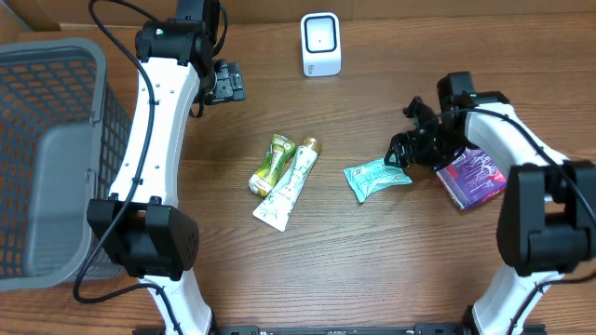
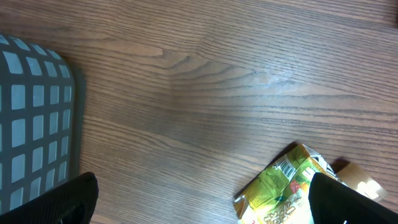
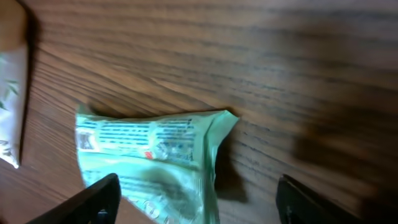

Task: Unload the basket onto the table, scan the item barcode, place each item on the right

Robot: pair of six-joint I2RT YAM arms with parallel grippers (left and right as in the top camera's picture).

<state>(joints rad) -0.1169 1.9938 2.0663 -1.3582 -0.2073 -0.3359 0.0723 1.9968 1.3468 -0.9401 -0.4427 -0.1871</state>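
Right tool (image 1: 400,152), spread, hovers over the teal packet (image 1: 377,177), which lies loose on the desk (image 1: 419,265), well apart from the scanner (image 1: 321,44). Left tool (image 1: 228,82), spread, hangs beside the scanner. Pickup and scan apparently remain.

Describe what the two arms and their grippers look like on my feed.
Both arms match: white tubular links between bulky black joint housings. The left arm has a loose black cable running along its side; the right arm has a thinner one. The left gripper and right gripper are all black. No markings are legible.
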